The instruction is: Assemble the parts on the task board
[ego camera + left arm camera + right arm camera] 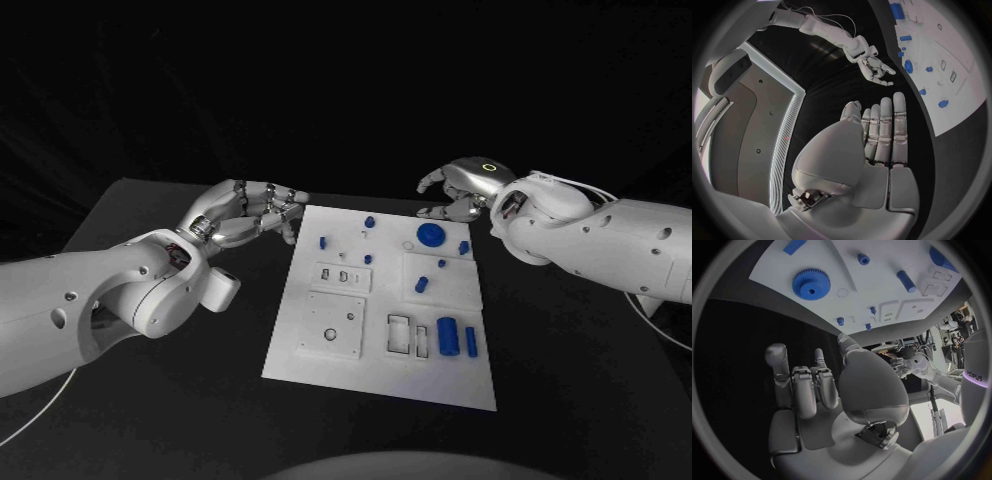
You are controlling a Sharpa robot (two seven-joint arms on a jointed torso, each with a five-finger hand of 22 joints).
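With both the left hand (260,213) and right hand (459,192) empty, fingers apart, at the far corners of the board (335,372), we should lower the right squarely over the gear (430,234) near its far edge

White arms (101,290), silver fingers (274,205)

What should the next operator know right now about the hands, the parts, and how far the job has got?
Left hand: open, holds nothing, at the board's far left corner.
Right hand: open, holds nothing, over the board's far right edge.
Board: flat mid-table. The blue gear sits near its far right; two blue cylinders lie near its near right; small blue pieces are scattered across the far half.
Done: no part is in hand.
Left: pick up and fit the parts.
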